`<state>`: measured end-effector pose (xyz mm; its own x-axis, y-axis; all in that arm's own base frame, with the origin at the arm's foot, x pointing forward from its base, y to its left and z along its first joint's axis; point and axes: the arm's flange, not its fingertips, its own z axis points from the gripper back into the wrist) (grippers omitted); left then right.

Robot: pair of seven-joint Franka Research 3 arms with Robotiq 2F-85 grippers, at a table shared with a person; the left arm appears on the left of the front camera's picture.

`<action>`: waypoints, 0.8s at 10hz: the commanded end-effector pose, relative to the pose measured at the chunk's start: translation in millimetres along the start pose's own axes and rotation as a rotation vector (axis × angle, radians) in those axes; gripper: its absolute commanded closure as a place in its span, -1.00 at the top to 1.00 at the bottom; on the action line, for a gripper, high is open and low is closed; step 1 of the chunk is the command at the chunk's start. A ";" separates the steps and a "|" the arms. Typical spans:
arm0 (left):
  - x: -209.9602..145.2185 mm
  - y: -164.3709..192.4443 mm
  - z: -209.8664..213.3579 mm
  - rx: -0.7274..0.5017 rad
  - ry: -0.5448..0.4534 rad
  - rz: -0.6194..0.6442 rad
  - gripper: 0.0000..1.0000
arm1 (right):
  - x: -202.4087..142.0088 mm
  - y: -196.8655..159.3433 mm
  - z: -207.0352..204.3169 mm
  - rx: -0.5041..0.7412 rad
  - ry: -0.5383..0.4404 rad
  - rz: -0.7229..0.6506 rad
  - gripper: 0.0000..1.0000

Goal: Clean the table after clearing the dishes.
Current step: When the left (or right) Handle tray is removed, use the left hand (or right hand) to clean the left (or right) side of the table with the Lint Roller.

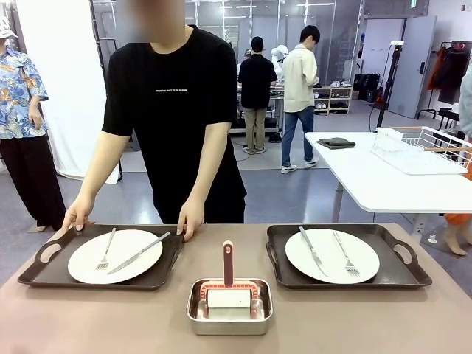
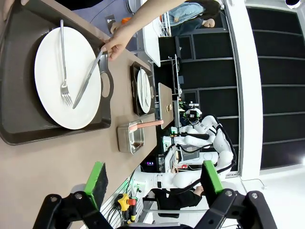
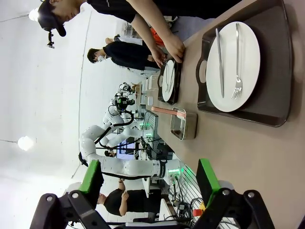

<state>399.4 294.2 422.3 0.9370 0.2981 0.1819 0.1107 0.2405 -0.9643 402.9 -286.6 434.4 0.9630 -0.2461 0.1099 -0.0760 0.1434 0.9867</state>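
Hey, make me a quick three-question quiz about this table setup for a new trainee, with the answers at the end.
1. True or false: both of the person's hands rest on the left tray.
2. What lies in the pan between the trays? A) a sponge B) a roller C) a cup
3. Fill in: each plate carries a knife and a ____.
Key: 1 true; 2 B; 3 fork.
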 end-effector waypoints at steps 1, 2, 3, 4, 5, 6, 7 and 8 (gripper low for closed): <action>-1.0 -0.9 3.0 -0.014 -0.008 -0.001 1.00 | -1.5 1.8 1.3 0.003 0.000 0.002 1.00; -1.0 -0.9 3.0 -0.014 -0.008 -0.001 1.00 | -1.5 1.8 1.3 0.003 0.000 0.002 1.00; -1.0 -0.9 3.0 -0.014 -0.008 -0.001 1.00 | -1.5 1.8 1.3 0.003 0.000 0.002 1.00; -1.0 -0.9 3.0 -0.014 -0.008 -0.001 1.00 | -1.5 1.8 1.3 0.003 0.000 0.002 1.00; -1.0 -0.9 3.0 -0.014 -0.008 -0.001 1.00 | -1.5 1.8 1.3 0.003 0.000 0.002 1.00; -1.0 -0.9 3.0 -0.014 -0.008 -0.001 1.00 | -1.5 1.8 1.3 0.003 0.000 0.002 1.00; -1.0 -0.9 3.0 -0.014 -0.008 -0.001 1.00 | -1.5 1.8 1.3 0.003 0.000 0.002 1.00; -1.0 -0.9 3.0 -0.014 -0.008 -0.001 1.00 | -1.5 1.8 1.3 0.003 0.000 0.002 1.00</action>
<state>399.4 294.2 422.3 0.9371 0.2981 0.1819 0.1107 0.2405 -0.9643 402.9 -286.6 434.4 0.9630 -0.2461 0.1099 -0.0759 0.1434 0.9867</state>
